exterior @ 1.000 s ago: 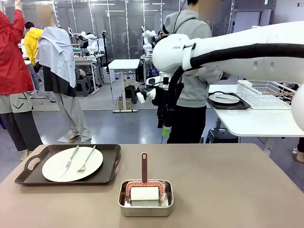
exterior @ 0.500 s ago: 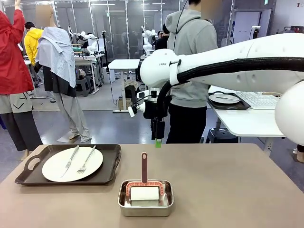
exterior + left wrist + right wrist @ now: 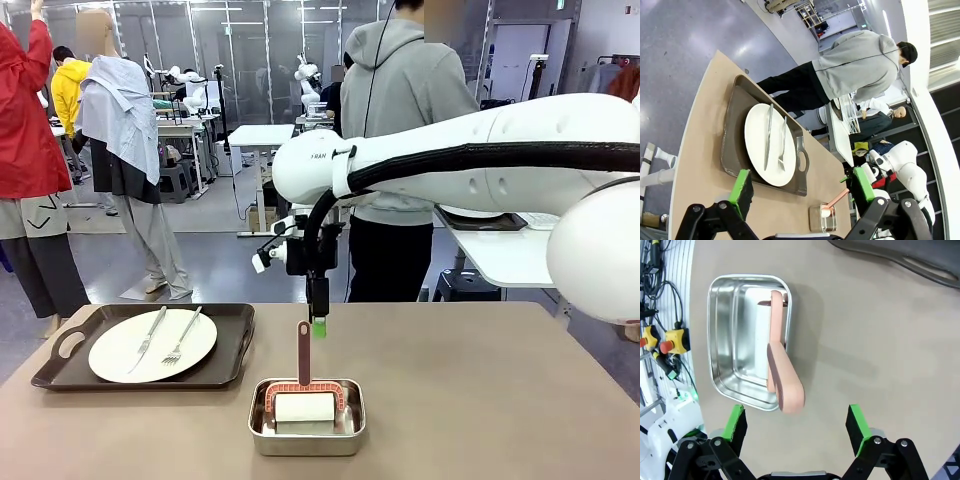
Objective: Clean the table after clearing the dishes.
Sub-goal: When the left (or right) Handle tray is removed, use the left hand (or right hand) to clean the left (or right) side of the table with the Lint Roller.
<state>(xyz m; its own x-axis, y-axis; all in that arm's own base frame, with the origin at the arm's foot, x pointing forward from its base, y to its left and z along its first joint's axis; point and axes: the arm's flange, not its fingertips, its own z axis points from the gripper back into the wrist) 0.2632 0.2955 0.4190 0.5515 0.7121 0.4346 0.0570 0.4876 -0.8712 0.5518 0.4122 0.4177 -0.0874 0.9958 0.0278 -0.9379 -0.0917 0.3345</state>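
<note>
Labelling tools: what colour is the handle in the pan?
Salmon pink handle, clearest in the right wrist view.

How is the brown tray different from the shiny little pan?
The tray is dark brown, wide and shallow; the pan is shiny steel, smaller and deeper. The tray carries a white plate with fork and knife; the pan holds a pink-handled roller. Both are rectangular, on the table.

Your big, round white right arm [image 3: 480, 195] has a thick black cable [image 3: 500, 155] along it. Your black left gripper [image 3: 802, 185] and black right gripper [image 3: 797, 422] wear bright green pads [image 3: 736, 427] at the tips.
</note>
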